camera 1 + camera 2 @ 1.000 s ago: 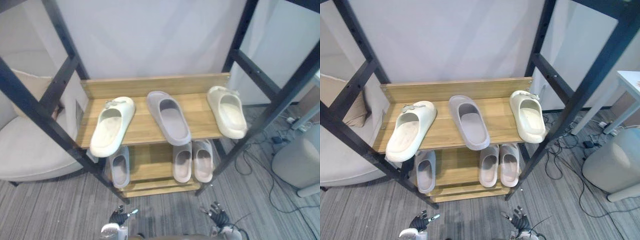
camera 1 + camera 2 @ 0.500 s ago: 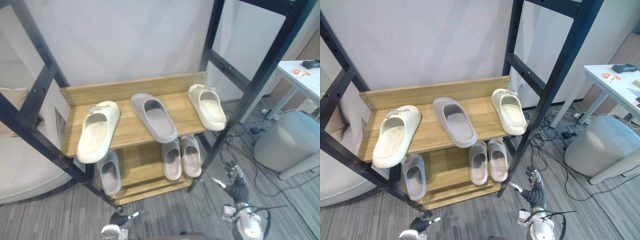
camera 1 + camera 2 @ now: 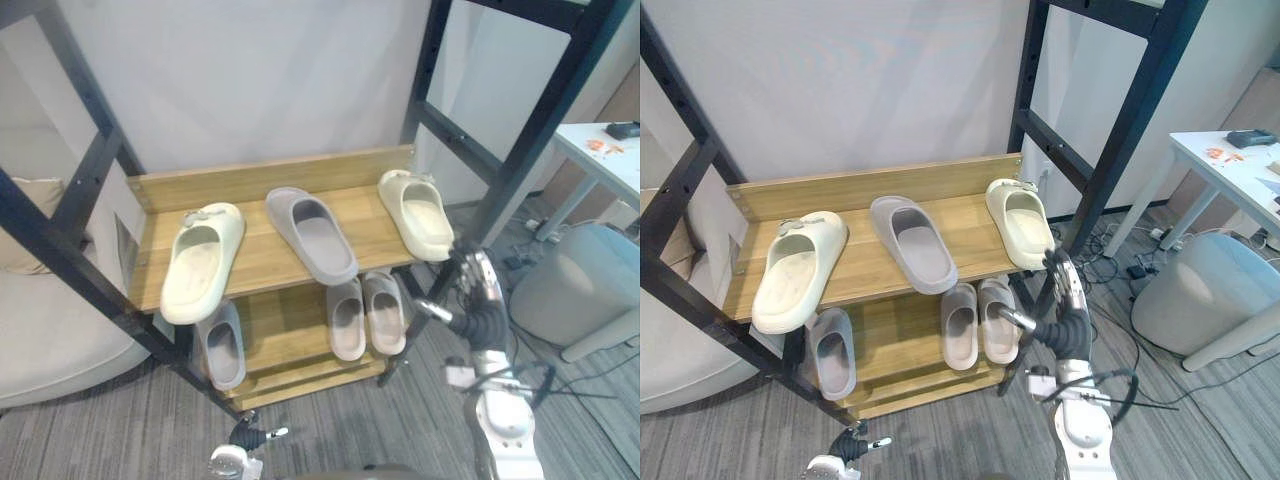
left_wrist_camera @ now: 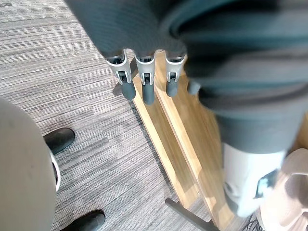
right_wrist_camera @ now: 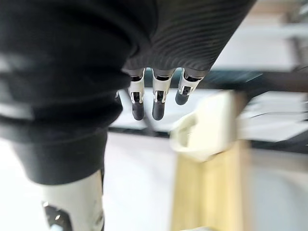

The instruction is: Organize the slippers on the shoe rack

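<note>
Right hand (image 3: 1068,310) has risen from low down to the right front corner of the top shelf (image 3: 860,262), fingers straight, empty, near the cream slipper (image 3: 1020,222). Best grasp its upper squarely. Left hand (image 4: 144,82) hangs low, relaxed.

Post (image 3: 524,152) beside cream slipper (image 3: 417,213), shelf (image 3: 262,250) front — open
</note>
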You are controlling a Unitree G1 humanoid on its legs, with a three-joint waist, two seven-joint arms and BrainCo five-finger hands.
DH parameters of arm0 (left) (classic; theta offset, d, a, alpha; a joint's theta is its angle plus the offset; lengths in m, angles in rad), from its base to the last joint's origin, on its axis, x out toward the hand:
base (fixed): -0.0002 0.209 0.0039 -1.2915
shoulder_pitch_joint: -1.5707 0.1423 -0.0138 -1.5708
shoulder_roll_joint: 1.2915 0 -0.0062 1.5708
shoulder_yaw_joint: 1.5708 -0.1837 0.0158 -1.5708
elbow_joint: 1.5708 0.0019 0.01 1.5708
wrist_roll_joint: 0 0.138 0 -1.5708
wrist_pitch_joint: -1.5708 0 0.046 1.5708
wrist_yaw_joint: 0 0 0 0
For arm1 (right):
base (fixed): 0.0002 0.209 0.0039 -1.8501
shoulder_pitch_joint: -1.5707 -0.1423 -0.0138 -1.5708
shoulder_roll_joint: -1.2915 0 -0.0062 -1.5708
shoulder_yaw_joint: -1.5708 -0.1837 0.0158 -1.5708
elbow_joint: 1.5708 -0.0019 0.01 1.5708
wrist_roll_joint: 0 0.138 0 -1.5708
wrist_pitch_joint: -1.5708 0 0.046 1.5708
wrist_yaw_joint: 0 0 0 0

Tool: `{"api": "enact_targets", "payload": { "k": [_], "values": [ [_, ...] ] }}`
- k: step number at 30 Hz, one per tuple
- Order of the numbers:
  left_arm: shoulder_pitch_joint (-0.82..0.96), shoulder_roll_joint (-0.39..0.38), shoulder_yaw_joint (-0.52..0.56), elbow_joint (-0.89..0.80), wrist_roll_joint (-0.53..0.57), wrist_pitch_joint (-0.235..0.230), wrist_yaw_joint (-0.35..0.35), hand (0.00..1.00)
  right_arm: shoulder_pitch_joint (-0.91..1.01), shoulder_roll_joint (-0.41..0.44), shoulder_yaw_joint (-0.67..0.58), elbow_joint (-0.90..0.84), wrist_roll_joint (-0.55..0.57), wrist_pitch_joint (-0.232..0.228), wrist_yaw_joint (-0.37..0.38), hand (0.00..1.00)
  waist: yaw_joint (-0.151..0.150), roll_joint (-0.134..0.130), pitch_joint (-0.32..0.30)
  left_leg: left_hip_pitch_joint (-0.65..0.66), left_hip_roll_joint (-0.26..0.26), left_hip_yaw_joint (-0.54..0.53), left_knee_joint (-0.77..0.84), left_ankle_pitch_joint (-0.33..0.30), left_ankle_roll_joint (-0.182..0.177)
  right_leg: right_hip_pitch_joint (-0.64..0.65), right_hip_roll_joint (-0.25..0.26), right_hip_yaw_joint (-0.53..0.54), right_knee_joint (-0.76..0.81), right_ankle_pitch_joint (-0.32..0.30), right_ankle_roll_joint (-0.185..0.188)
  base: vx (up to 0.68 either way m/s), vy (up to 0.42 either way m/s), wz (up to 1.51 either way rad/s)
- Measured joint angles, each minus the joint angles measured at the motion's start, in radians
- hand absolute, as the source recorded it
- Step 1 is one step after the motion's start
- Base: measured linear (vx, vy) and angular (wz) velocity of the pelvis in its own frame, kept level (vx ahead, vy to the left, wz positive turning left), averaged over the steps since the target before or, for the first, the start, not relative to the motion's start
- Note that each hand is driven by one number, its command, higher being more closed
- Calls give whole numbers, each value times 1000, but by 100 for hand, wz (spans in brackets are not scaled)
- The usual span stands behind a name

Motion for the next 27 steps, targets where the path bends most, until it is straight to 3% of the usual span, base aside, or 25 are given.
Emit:
{"api": "enact_targets", "payload": {
  "k": [8, 16, 27],
  "values": [
    [0, 0, 12, -8, 0, -3, -15, 0, -173, -61, 0, 22, 20, -8, -13, 0, 21, -2, 0, -9, -14, -43, -17, 14, 15, 7, -17, -31, -5, 6, 10, -35, -18, 16],
    [-3, 2, 51, -9, -3, -5, -17, 0, -380, -119, -3, 237, 20, 0, -46, 0, 37, -16, 10, -45, -26, -89, -19, 33, 16, 3, -24, -72, -21, 7, 13, -34, -31, 17],
    [-14, 5, 51, -13, -16, -7, -16, 0, -581, -185, -6, 531, 18, 53, -81, 0, 63, -19, 20, -80, -28, -121, -13, 39, 17, 0, -24, -107, -42, 11, 13, 17, -24, 9]
  ]
}}
